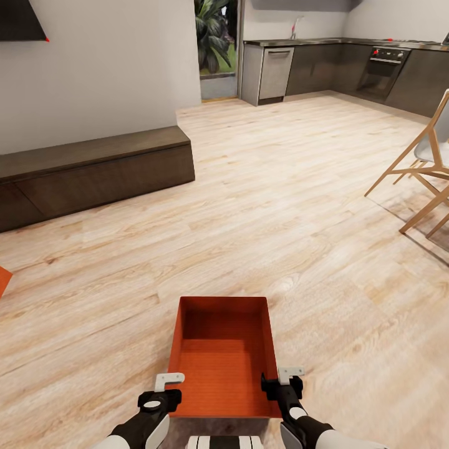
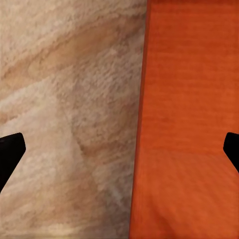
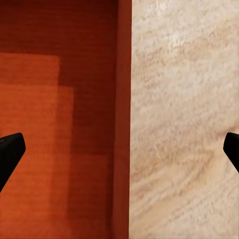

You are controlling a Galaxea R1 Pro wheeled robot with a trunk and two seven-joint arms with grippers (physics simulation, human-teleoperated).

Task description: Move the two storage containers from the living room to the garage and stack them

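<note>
Storage container (image 1: 223, 358): sitting on pale plank floor (image 1: 299, 206) in living room, straddled at both side walls by left gripper (image 1: 163, 385) and right gripper (image 1: 282, 379), fingers spread apart, not clamping. Still needing lifting, carrying to garage, stacking.

Second orange container (image 1: 3, 280) at the left edge, mostly cut off.

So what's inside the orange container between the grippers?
Nothing that shows: the storage container is open-topped and its orange bottom is bare, with only shadow near the far wall. The far wall's inner face is foreshortened, and the wood-plank floor beneath it is covered.
</note>
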